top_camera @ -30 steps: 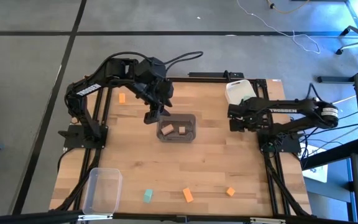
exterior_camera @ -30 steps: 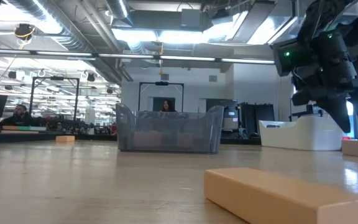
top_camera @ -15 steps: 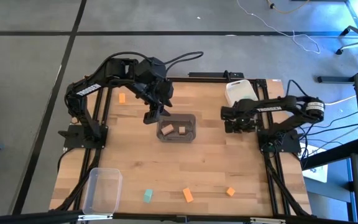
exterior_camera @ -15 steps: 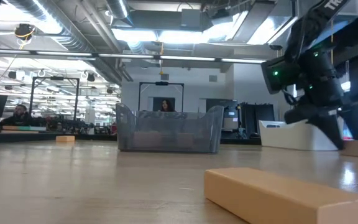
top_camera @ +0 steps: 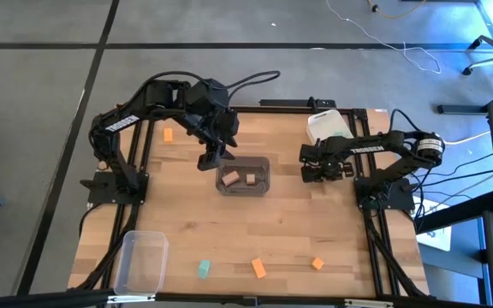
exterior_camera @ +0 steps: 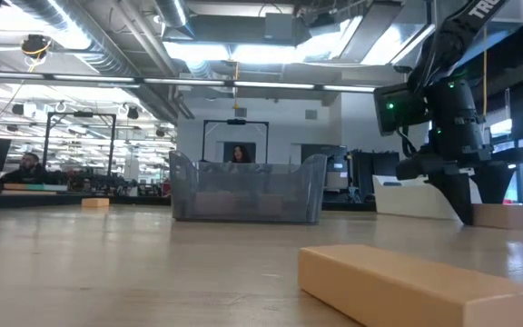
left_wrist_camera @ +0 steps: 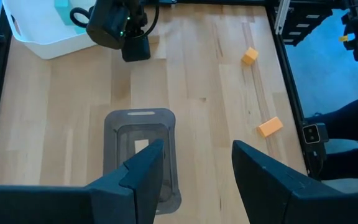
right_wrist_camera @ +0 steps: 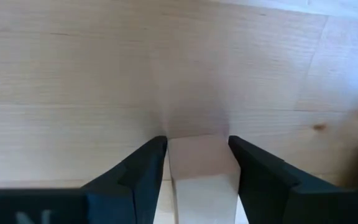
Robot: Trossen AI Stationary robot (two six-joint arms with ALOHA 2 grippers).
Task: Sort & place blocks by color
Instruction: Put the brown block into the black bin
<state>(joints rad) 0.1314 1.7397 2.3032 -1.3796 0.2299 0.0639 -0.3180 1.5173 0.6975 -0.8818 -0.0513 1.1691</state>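
here, a tan block is seen lying flat on the bare wooden table, bracketed by the two dark fingers of the right gripper, which are spread to either side of it with slim gaps left, so nothing is clamped yet; in the low view the same block sits just beside the lowered gripper. it is judged to be light, rigid bare wood, not fragile, with smooth flat faces that could slip or twist if pinched near an edge, so the two long parallel sides would best be taken squarely at mid-length. two more tan blocks are already held in the dark grey bin at mid-table, above whose far-left rim the left gripper hangs with its fingers apart and empty. a teal block and two orange blocks are laid along the front edge, another orange block is set far back on the left, the clear bin is at the front left and the white bin at the back right. compared with a second ago, the right arm has been stretched further toward the centre and lowered to the tabletop, while the left arm and all loose blocks are unchanged
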